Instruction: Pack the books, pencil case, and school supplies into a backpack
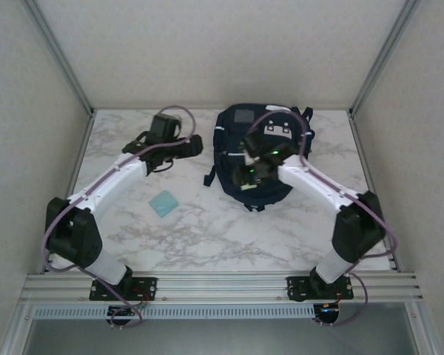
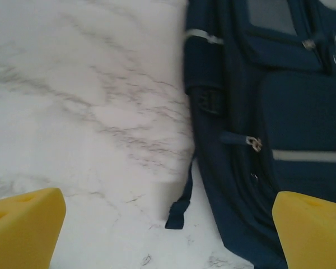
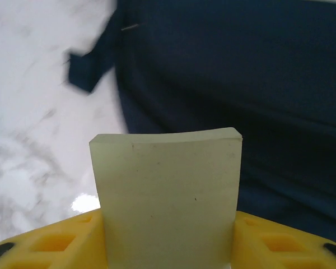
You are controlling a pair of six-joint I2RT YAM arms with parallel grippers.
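From above, the backpack (image 1: pixel 233 137) lies flat at the far middle of the counter (image 1: pixel 207 237). The right pincer (image 1: pixel 250 171) hangs over its near half. The left pincer (image 1: pixel 192 146) is just beside its left edge. A blue pad (image 1: pixel 163 203) lies alone on the counter, well apart from the backpack, so it is left to pack. I cannot tell whether the books and the case are already inside, and no open zip can be made out under the right arm.

On the left wrist, the left pincer (image 2: pixel 168 202) stands wide open and empty over bare counter (image 2: pixel 73 112). The backpack (image 2: pixel 280 112) is to its right with its front zips closed.

On the right wrist, the right pincer (image 3: pixel 168 235) is clamped on a green pad (image 3: pixel 168 190) held upright over the backpack (image 3: pixel 241 84). I judge this pad is next to go in. The view is blurred and shows no opening, and the pad's lower edge is cut off.
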